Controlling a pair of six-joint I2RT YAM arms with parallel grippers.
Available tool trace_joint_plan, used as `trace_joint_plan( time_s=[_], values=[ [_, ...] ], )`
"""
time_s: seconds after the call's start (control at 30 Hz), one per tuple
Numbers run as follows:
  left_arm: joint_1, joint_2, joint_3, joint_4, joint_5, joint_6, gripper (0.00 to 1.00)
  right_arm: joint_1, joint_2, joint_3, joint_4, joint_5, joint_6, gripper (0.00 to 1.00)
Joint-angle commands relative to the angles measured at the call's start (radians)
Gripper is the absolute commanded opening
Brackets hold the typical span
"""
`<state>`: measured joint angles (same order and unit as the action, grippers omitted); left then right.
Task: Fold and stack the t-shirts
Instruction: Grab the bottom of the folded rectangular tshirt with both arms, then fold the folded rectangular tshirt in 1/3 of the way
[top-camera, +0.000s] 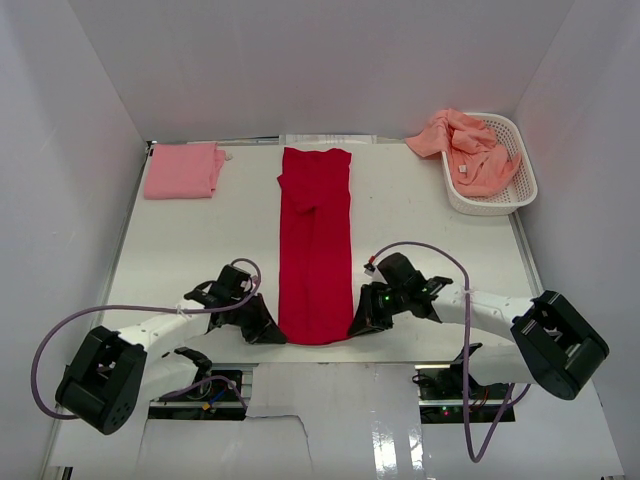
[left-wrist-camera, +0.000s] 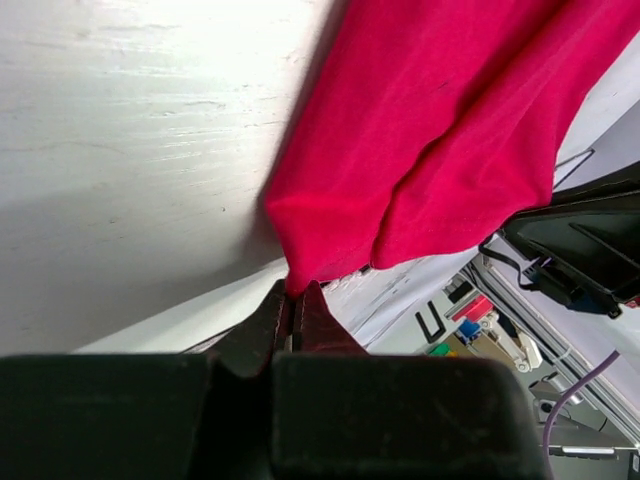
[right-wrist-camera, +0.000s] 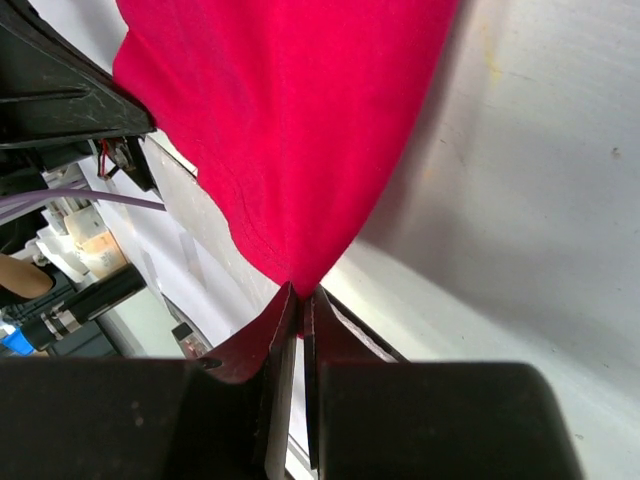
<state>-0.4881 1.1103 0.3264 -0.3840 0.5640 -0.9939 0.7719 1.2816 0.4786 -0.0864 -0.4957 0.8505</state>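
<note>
Top external: red t-shirt (top-camera: 315, 250) strip, mid-fold.
Near corners pinched by left fingers (left-wrist-camera: 272, 325) and right fingers (right-wrist-camera: 277, 325); next, carry both evenly toward the collar.

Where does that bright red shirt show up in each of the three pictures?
Top external: red t-shirt, a long strip mid-table.
Left wrist: red t-shirt upper right, corner in the left gripper.
Right wrist: red t-shirt upper middle, corner in the right gripper.
Shared landmark: the white table beneath it.
</note>
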Motion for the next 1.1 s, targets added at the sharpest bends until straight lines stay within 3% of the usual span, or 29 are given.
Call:
trace_joint_plan(
  time_s=[0.0,0.37,0.63,1.07],
  values=[
    [-0.001,0.013,0.052,-0.015,-0.007,0.009,0.00,-0.011,-0.008,0.038,-0.033,-0.033,-0.022,0.08],
    [0.098,0.002,0.158,-0.070,0.043,0.031,0.00,-0.102,-0.016,0.100,-0.058,-0.067,-0.068,0.08],
    [0.152,0.052,0.247,-0.058,0.066,0.064,0.00,-0.144,0.082,0.230,-0.108,-0.090,-0.145,0.08],
    [0.215,0.266,0.496,-0.046,0.031,0.149,0.00,-0.224,0.262,0.475,-0.213,-0.092,-0.261,0.08]
  ],
)
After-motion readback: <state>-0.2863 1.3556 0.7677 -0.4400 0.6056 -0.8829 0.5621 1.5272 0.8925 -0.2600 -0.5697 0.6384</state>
